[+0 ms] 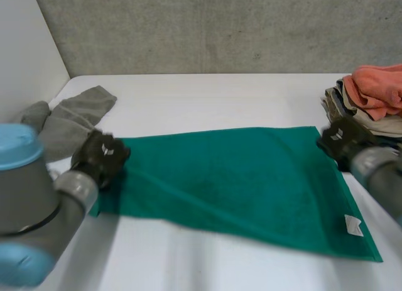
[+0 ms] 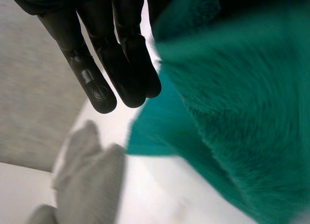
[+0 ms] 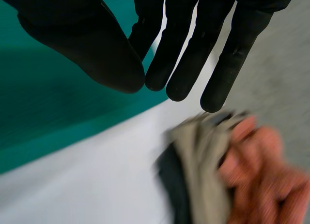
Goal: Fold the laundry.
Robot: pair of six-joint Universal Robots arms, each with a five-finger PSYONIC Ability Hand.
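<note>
We find the left hand (image 1: 100, 156) at the far left corner of the rectangular green terry towel (image 1: 232, 178), its fingers (image 2: 99, 83) closed on the cloth. The right hand (image 1: 342, 140) sits at the far right corner, thumb and fingers (image 3: 227, 64) relaxed and spread, grasping nothing. The towel lies spread on the white table (image 1: 207, 96), with a small white tag (image 1: 353, 225) by its near right corner. Beyond it, a crumpled grey cloth (image 1: 75, 118) lies far left, and a stack of folded laundry topped in orange (image 1: 370, 99) stands far right.
</note>
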